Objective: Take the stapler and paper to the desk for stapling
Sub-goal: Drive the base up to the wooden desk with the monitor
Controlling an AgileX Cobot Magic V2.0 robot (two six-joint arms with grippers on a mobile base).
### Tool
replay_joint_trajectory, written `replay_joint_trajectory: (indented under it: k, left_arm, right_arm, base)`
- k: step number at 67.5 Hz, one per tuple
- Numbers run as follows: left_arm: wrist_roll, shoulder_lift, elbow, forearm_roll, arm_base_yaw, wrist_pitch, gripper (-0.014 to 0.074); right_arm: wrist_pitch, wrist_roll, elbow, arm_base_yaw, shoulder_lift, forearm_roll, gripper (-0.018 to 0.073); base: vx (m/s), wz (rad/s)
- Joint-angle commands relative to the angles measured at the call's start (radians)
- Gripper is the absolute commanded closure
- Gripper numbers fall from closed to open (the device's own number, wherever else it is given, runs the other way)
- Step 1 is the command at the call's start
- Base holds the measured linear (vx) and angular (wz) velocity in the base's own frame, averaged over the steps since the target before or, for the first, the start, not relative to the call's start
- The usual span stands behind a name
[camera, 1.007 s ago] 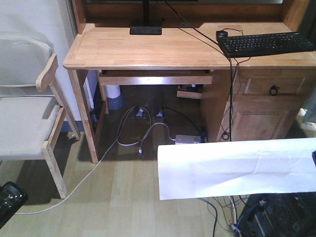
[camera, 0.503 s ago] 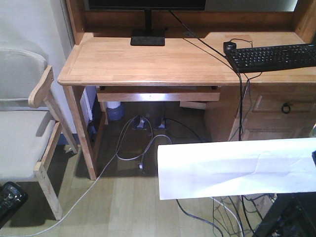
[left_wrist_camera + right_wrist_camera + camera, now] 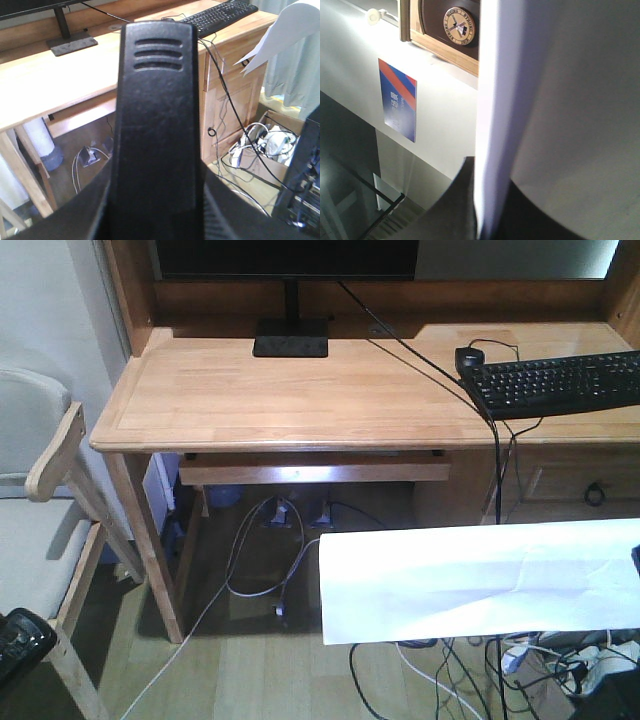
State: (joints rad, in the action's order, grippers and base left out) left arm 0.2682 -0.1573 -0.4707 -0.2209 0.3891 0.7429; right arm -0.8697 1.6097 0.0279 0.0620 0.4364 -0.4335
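Carrying stage, both items in hand, seen from in front of the furniture. The left gripper (image 3: pixel 156 210) is clenched, as far as the wrist view shows, around the black stapler (image 3: pixel 157 125), whose ribbed top fills the middle of that view. It hangs low and to the left, short of the front edge of the worktop (image 3: pixel 300 390). The right gripper (image 3: pixel 487 210) pinches the paper (image 3: pixel 480 580) at one edge. The white sheet stands out flat and level in the air, lower than the worktop and in front of it, touching nothing else. A faint crease crosses it.

The worktop carries a monitor stand (image 3: pixel 291 340) at the back and a keyboard (image 3: pixel 555 383) and mouse (image 3: pixel 470 358) to the right; its left and middle boards lie bare. A chair (image 3: pixel 40 500) stands at the left.

Judged progress: both pickups done. What remains is raising both items over the edge, laying the paper on the bare boards, setting the stapler by it, and stapling.
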Motion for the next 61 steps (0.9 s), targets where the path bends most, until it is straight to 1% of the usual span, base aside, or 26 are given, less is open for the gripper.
replay_joint_trajectory:
  k: [1,61]
  left_arm:
    - [-0.004,-0.014,-0.031,-0.021,0.005,-0.121,0.0603]
    - [-0.004,-0.014,-0.031,-0.021,0.005,-0.121,0.0603]
  right_arm:
    - [-0.063,-0.013,-0.019,0.0,0.007,0.017,0.0567]
    - [-0.063,-0.013,-0.019,0.0,0.007,0.017,0.0567]
  base:
    - [0.21,-0.03]
    - [0.18,0.02]
